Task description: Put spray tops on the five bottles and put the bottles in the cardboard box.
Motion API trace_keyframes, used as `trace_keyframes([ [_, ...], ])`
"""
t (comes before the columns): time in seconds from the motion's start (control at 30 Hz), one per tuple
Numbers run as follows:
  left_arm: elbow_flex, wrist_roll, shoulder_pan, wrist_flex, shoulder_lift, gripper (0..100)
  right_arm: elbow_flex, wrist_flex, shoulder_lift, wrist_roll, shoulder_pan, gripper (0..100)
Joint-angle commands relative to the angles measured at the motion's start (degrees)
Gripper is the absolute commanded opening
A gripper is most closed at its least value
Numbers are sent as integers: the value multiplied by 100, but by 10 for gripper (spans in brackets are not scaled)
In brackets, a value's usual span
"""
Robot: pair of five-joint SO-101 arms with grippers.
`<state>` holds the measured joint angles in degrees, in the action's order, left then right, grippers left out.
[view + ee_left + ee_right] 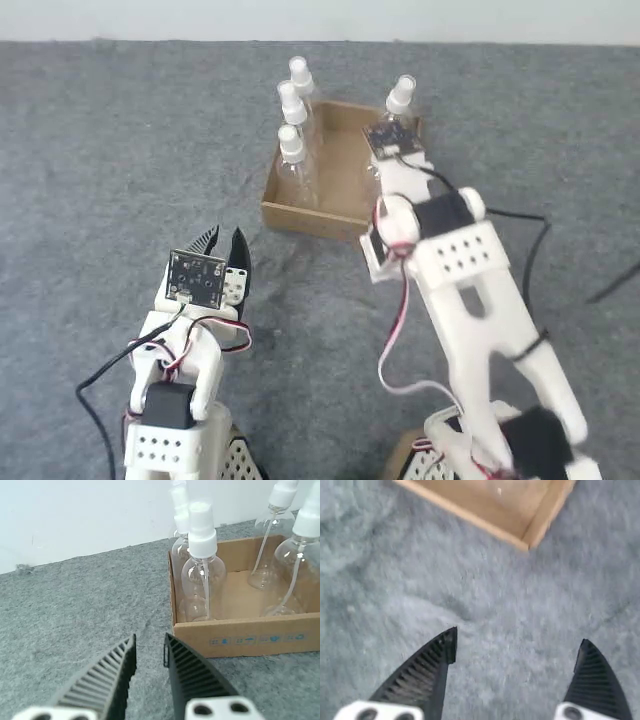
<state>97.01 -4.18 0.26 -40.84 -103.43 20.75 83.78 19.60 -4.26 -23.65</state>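
The cardboard box (335, 165) sits on the grey mat at the back middle. Several clear bottles with white spray tops stand upright in it: three along its left side, such as the nearest bottle (291, 150) (202, 575), and others on its right, such as the far-right bottle (400, 98) (272, 545). My left gripper (222, 242) (150, 640) hovers over the mat short of the box's front wall, slightly open and holding nothing. My right gripper (517, 640) is wide open over bare mat, with a box corner (530, 537) beyond it. The right arm (450, 260) reaches over the box's near right side.
Grey felt mat (120, 150) covers the whole table, with free room left and right of the box. A black cable (530, 240) runs off the right arm. A pale wall (75, 515) rises behind the mat.
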Motion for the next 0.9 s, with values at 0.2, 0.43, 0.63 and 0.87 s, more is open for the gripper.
trace_keyframes([
  [0.2,-48,-44,-35,193,-79,87,1626,-145,2633,281,31,253],
  [0.43,-48,-44,-35,185,-79,87,2198,-453,3855,422,48,113],
  [0.63,-48,-44,-35,185,-79,87,2391,-462,4022,422,57,54],
  [0.87,-48,-44,-35,185,-79,87,2479,-462,4022,387,84,13],
])
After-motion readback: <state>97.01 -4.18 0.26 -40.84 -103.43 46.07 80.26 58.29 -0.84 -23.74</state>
